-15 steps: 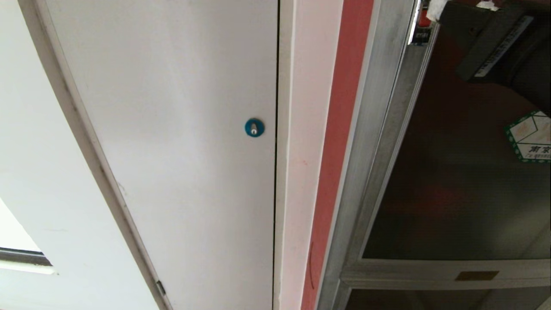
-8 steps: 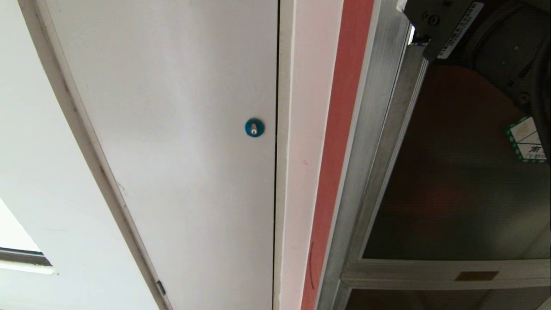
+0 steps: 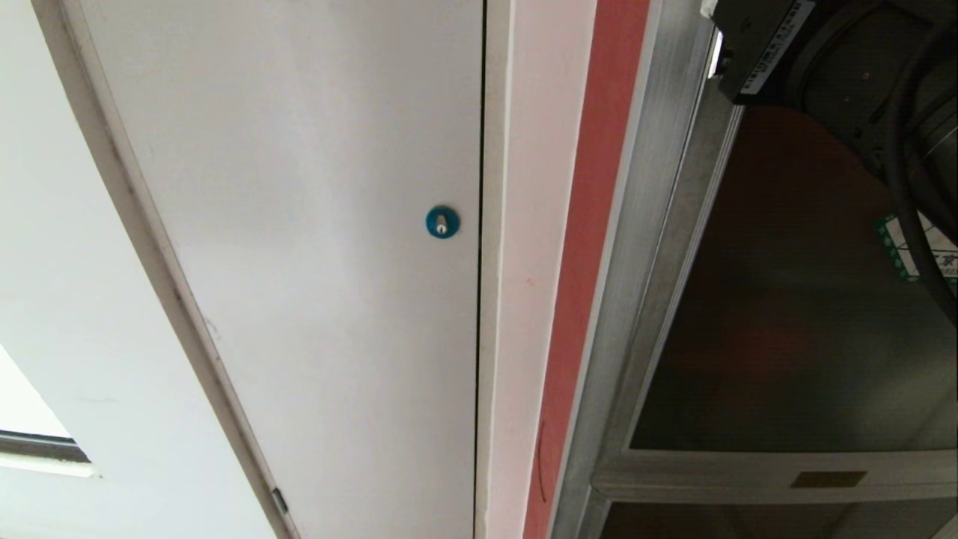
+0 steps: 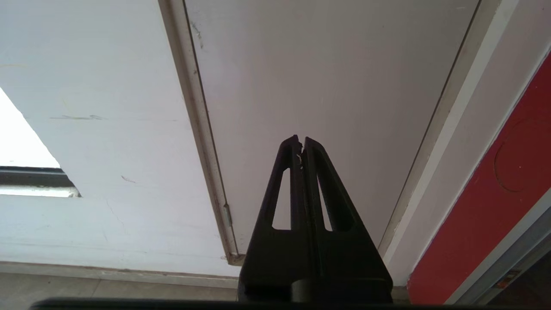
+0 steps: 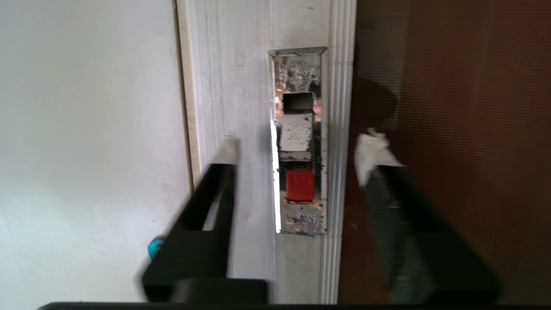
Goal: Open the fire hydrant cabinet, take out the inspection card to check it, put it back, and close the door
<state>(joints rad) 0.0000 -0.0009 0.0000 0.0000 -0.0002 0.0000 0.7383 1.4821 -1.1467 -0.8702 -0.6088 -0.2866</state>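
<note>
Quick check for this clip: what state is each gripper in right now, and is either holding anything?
Left gripper: closed, holding nothing.
Right gripper: open, holding nothing, fingers either side of the small red latch.

Shut dark tinted glass door (image 5: 452, 107) in silver frame, flush with fire hydrant cabinet (image 3: 636, 247); small red latch (image 5: 300, 184) in scuffed metal recess, straight ahead between spread fingers of right gripper (image 5: 297, 157), apart from both
</note>
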